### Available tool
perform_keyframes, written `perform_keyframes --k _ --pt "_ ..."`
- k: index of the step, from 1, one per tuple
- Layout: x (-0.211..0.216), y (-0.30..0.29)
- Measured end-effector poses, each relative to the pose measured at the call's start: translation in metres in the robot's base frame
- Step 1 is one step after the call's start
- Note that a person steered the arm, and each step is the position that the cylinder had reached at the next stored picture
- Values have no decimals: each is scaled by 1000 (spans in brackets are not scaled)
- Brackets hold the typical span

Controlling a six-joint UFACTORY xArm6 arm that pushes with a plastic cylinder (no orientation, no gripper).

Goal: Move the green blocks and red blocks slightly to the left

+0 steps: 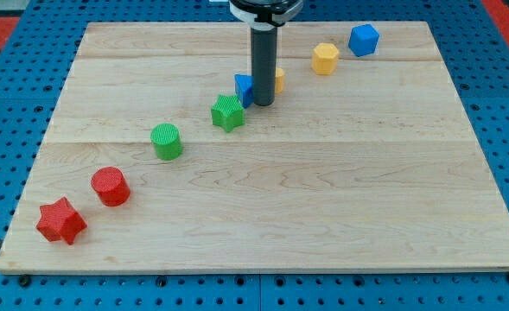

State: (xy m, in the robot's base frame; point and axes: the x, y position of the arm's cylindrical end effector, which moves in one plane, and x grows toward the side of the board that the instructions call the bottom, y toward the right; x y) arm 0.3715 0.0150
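My tip (pixel 263 103), a bare rod with no gripper to open or close, sits near the surface's (pixel 340 207) middle, just right of the green star (pixel 227 112). The green cylinder (pixel 166 141), red cylinder (pixel 111 186) and red star (pixel 60 221) trail toward the near-left corner. All 4 look light, rigid and slippery; push each flat on its right side.
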Motion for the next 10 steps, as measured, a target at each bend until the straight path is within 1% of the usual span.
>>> perform_keyframes --k 1,3,4,5,6,7,8,9,10 --pt "32 14" --pt "37 -57" --pt "45 -46" --pt "99 -3" --pt "124 -64" --pt "110 -127" --pt "102 -154" --pt "138 -146" --pt "161 -157"
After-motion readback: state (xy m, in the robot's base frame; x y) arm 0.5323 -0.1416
